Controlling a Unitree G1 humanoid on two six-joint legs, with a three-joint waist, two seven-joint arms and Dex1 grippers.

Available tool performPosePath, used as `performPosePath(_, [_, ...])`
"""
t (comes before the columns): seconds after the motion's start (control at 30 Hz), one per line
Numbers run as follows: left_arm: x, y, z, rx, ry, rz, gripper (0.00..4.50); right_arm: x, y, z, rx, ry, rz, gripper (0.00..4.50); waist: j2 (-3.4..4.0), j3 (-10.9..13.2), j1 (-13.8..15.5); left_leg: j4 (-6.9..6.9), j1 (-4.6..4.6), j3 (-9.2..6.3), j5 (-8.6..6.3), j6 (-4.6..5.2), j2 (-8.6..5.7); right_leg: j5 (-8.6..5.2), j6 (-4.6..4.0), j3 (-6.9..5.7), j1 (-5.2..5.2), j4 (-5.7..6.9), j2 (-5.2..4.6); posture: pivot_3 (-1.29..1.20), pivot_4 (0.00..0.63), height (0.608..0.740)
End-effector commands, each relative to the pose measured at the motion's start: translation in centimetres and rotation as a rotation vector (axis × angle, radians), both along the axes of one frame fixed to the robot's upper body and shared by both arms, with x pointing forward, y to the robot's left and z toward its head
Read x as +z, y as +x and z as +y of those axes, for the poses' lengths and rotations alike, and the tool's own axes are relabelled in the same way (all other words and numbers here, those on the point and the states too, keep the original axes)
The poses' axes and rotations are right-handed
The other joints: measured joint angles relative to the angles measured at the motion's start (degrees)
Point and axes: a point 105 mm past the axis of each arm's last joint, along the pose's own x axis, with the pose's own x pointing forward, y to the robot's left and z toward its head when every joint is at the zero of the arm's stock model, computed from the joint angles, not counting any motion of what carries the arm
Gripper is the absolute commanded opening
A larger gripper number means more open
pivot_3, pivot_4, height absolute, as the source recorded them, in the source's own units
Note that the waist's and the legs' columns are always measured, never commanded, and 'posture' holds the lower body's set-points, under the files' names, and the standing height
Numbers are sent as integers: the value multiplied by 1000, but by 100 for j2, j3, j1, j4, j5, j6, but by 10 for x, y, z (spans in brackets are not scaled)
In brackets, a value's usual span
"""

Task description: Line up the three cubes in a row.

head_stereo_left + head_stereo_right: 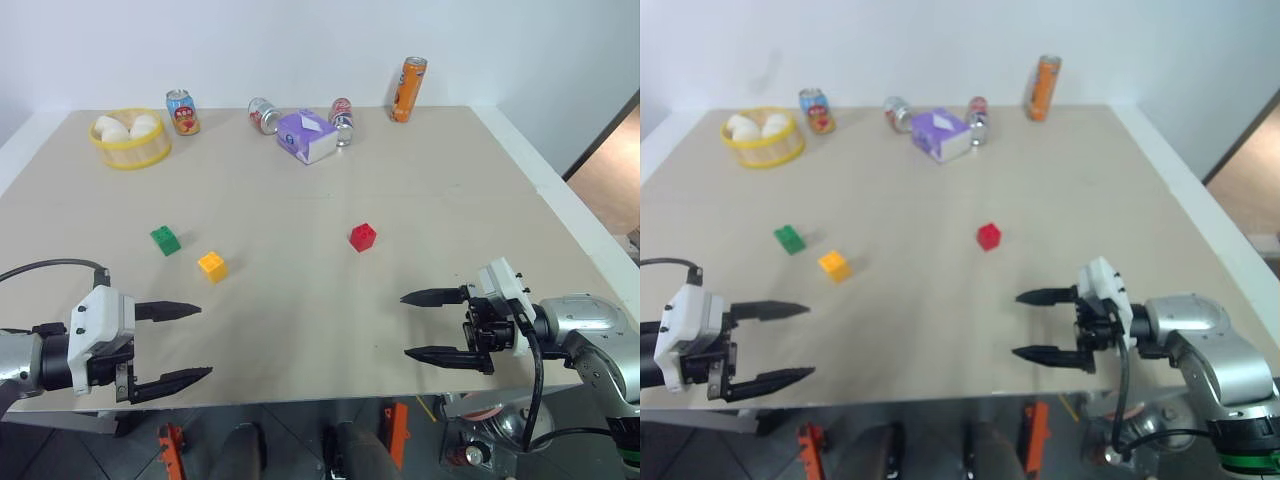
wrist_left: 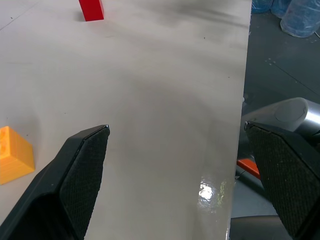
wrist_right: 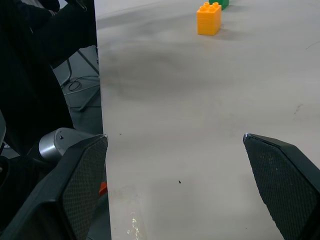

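Three small studded cubes lie apart on the beige table (image 1: 300, 320): a green cube (image 1: 165, 240) at the left, a yellow-orange cube (image 1: 212, 266) just right of and nearer than it, and a red cube (image 1: 363, 237) near the middle. My left gripper (image 1: 190, 342) hovers open over the table's near left edge, empty, pointing right. Over the near right edge my right gripper (image 1: 412, 325) is open and empty, pointing left. The yellow-orange cube (image 3: 209, 19) shows far ahead in the right wrist view, and the red cube (image 2: 91, 9) in the left wrist view.
Along the table's far edge stand a yellow basket (image 1: 130, 150) with white eggs, a blue-red can (image 1: 182, 112), two lying cans (image 1: 264, 116) (image 1: 342, 120), a purple-and-white box (image 1: 306, 135) and a tall orange can (image 1: 407, 89). The table's right edge drops to the floor.
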Motion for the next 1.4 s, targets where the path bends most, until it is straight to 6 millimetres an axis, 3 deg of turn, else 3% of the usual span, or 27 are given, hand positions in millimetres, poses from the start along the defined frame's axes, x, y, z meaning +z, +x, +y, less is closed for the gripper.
performPosePath(0.03, [2,-6,-4,-37,35,-16,4475,3,-3,1,32,-8,-16,4500,0,0,0,0,0,0,0,0,0,0,0,0,0,0,0,0,150,740])
performPosePath(0.33, [-5,-14,-4,-77,43,65,4475,-1,-5,1,43,-16,-1,4500,0,0,0,1,5,9,0,0,2,0,0,7,2,0,2,0,150,740])
performPosePath(0.6, [-3,-8,-6,-59,30,46,4475,-1,-1,2,28,-9,-14,4500,-1,0,0,1,6,10,0,0,4,1,0,8,3,0,6,0,150,740])
performPosePath(0.7, [3,3,-10,-3,-32,6,4475,3,19,7,-84,36,-56,4500,-1,-1,-5,4,9,11,0,0,7,1,1,10,6,1,10,0,150,740])
performPosePath(0.97, [29,45,-27,187,-279,-146,4475,13,103,15,-579,146,-184,4500,-9,-6,-9,26,10,13,2,2,25,28,11,30,12,5,45,0,150,740])
performPosePath(1.17, [34,65,-36,270,-375,-204,4475,9,136,20,-761,189,-194,4500,-11,-7,-10,22,9,30,-1,5,22,46,41,60,8,6,53,0,150,740])
performPosePath(1.4, [42,75,-46,291,-431,-246,4475,-2,156,32,-822,218,-163,4500,-12,-8,-11,29,12,37,0,7,26,57,43,72,8,10,63,0,150,740])
